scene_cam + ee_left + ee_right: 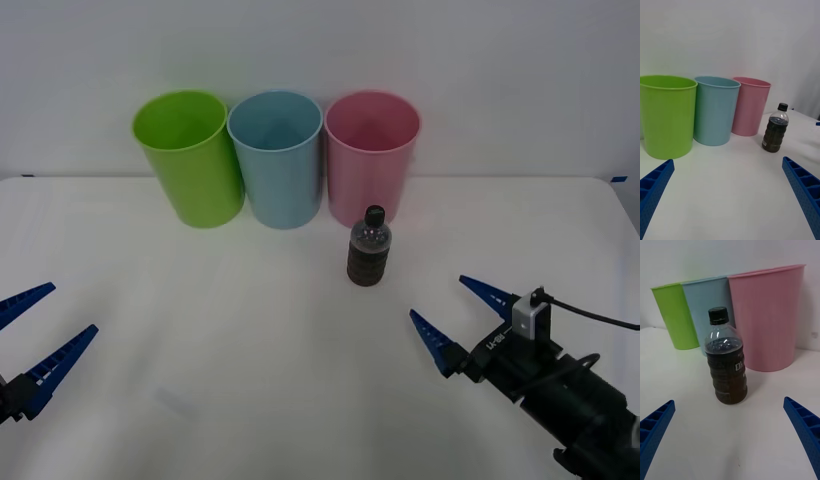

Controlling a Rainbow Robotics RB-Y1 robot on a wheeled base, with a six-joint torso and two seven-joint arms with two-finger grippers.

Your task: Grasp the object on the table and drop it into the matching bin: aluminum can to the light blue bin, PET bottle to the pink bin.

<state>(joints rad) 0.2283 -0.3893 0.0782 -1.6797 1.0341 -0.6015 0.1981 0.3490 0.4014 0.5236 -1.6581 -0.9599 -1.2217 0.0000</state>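
Blue-fingered and spread wide on nothing, the right gripper [450, 318] hangs nearest above the table [200, 340], lined up to approach the upright PET bottle [369, 248], cap up, standing just before the far pink bin [371, 155]; the left gripper [40, 325] idles open at near left.

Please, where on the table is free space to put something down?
The table is bare between the open left gripper and open right gripper, before the PET bottle. It is crowded behind, at the lime green bin, light blue bin and pink bin.
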